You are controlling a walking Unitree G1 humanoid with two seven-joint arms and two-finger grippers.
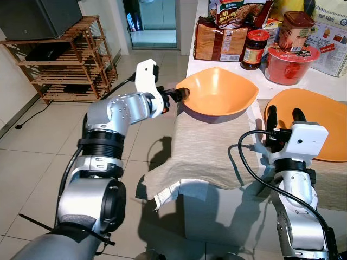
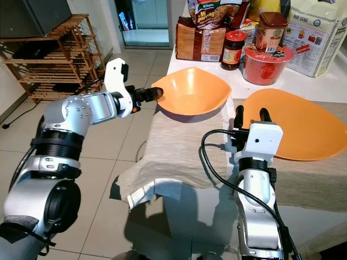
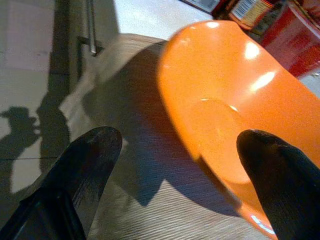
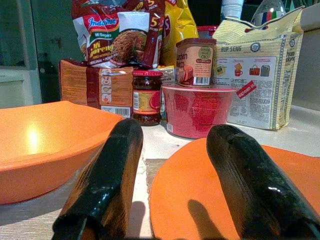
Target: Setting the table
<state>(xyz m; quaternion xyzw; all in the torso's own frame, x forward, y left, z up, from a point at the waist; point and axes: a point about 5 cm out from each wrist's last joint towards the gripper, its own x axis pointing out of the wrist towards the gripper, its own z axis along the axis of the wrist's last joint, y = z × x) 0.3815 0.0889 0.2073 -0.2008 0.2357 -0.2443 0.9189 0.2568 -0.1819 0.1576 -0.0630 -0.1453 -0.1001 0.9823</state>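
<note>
Left tool (image 1: 183,95) at orange bowl's (image 1: 219,92) near rim, fingers spread wide around the rim, not clamped. Bowl sits on beige cloth (image 1: 209,154) on worktop. Right tool (image 1: 284,115) open, empty, over orange plate (image 1: 317,116).

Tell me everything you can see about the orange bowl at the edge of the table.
The orange bowl is a glossy, plastic-looking dish with a rounded-square rim, gently peaked corners and a flat bottom, and it is empty. It sits upright on the beige cloth near the table's left edge, in front of a dark jar and food packets. The left gripper is at its left corner, open, with one finger over the inside of the rim and the other outside. An orange plate lies to its right.
</note>
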